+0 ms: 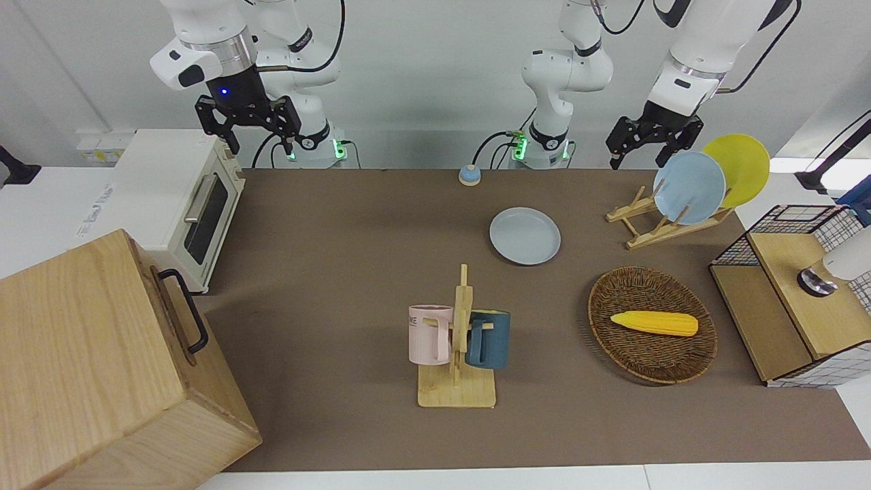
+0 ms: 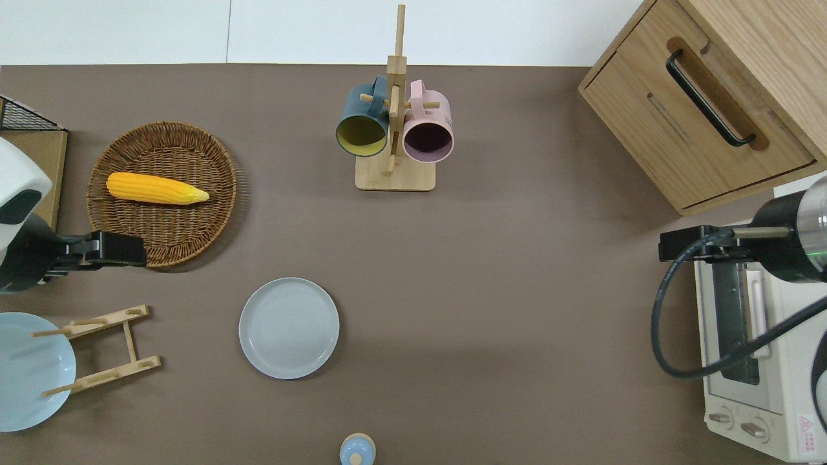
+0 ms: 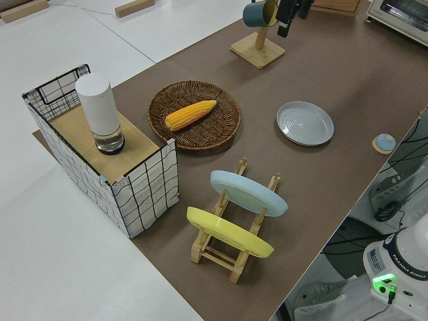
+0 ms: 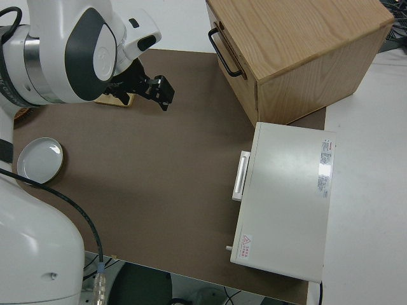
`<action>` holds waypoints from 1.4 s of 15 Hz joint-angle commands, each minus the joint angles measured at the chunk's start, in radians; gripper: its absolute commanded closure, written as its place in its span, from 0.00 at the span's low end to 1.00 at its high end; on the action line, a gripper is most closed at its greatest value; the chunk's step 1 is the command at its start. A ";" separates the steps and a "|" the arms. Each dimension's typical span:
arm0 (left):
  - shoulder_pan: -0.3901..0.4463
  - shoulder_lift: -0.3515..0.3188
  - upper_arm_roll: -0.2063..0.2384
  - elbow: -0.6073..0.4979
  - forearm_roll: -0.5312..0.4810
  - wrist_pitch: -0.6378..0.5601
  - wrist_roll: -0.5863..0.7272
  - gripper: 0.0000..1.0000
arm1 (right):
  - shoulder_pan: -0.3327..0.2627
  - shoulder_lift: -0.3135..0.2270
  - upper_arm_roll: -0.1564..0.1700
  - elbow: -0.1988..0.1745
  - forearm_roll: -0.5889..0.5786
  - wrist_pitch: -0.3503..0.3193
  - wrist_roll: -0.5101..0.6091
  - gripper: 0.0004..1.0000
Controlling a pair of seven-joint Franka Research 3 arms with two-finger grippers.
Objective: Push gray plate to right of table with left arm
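The gray plate [image 1: 525, 235] lies flat on the brown table [image 1: 340, 224], between the mug rack and the robots' edge; it also shows in the overhead view [image 2: 289, 327], the left side view [image 3: 305, 123] and the right side view [image 4: 39, 160]. My left gripper [image 1: 635, 162] is open and empty, up in the air. In the overhead view it [image 2: 129, 250] hangs over the wicker basket's rim nearest the robots, apart from the plate, toward the left arm's end of it. It shows at the top of the left side view [image 3: 293, 17]. My right gripper [image 1: 262, 144] is open, parked.
A wooden dish rack [image 1: 653, 224] holds a sky-blue plate [image 1: 688, 187] and a yellow plate [image 1: 745, 167]. A wicker basket [image 1: 652, 354] holds a corn cob [image 1: 654, 322]. A mug rack [image 1: 459, 354], a toaster oven [image 1: 173, 197], a wooden cabinet [image 1: 95, 367], a wire crate [image 1: 793, 299] and a small blue knob [image 1: 469, 175] stand around.
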 commanded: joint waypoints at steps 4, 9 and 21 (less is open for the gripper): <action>0.013 -0.007 -0.009 -0.020 0.015 -0.020 0.013 0.00 | 0.006 0.006 -0.005 0.010 0.000 -0.011 -0.002 0.00; 0.027 -0.006 -0.009 -0.117 0.000 0.008 0.013 0.00 | 0.006 0.006 -0.005 0.010 0.000 -0.011 -0.002 0.00; 0.061 -0.050 -0.055 -0.628 -0.093 0.388 0.053 0.02 | 0.006 0.006 -0.005 0.010 0.000 -0.011 -0.002 0.00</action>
